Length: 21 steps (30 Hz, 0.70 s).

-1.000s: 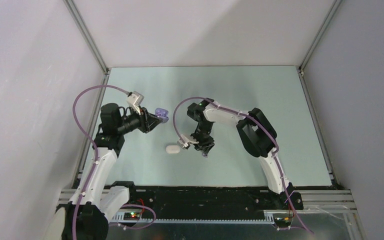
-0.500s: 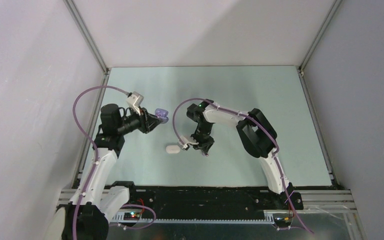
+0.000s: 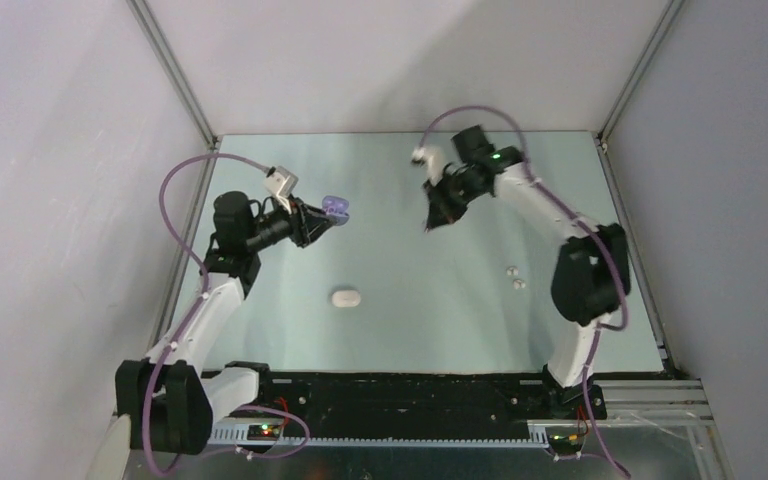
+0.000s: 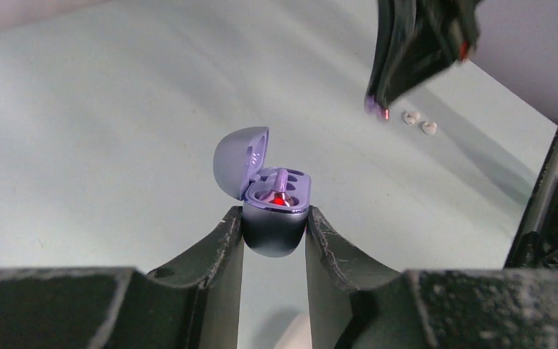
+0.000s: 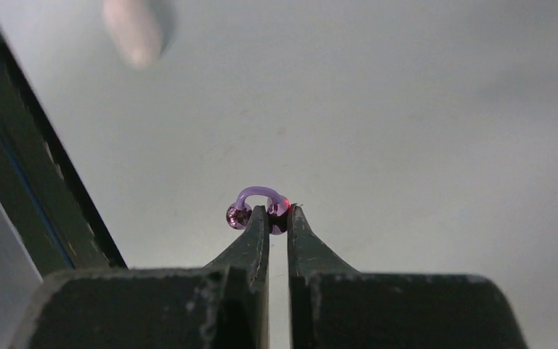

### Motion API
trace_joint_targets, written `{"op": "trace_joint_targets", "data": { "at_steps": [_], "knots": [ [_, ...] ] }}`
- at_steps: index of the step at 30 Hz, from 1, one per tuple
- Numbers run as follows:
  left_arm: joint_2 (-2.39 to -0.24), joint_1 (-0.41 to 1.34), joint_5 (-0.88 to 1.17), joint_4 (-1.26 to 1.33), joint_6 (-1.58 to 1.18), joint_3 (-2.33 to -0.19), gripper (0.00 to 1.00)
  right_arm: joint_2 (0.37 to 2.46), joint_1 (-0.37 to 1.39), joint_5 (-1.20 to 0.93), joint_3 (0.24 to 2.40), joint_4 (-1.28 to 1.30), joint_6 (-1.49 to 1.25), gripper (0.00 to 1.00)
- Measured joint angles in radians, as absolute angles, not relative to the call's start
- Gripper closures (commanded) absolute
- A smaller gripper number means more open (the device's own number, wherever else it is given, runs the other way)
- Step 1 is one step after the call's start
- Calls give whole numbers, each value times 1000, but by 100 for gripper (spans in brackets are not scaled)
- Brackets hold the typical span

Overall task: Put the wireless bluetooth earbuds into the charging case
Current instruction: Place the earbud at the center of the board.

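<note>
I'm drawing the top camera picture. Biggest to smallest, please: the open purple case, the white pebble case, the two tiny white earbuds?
1. Open purple case and white pebble case: about alike; the purple one is held up nearer the camera, so no ranking.
2. Two tiny white earbuds: smallest, alike.

Overhead view looks down; 2 wrist views look over the table from well above it.

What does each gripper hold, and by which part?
Left gripper: the open purple charging case, by the sides of its lower shell. Right gripper: a purple earbud, pinched near one end.
</note>
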<state>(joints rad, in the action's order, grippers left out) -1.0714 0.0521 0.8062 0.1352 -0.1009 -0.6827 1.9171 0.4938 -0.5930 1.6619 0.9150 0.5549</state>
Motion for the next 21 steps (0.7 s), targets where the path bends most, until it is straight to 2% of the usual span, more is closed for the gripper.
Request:
{"op": "trace_joint_targets", "data": {
  "at_steps": [4,10,14,21],
  "knots": [
    [-1132,114,780,208,-52,-738,100,1781,381,-483,1671,787,205,100],
    [-1210,191,720,292,-13,-822,100,1692,382,-244,1679,720,-129,100],
    [-1223,201,680,289,1,-831,100,1688,363,-129,1562,717,-241,100],
    [-1221,201,633,257,9,-831,100,1784,292,-69,1345,790,-283,100]
  ]
}}
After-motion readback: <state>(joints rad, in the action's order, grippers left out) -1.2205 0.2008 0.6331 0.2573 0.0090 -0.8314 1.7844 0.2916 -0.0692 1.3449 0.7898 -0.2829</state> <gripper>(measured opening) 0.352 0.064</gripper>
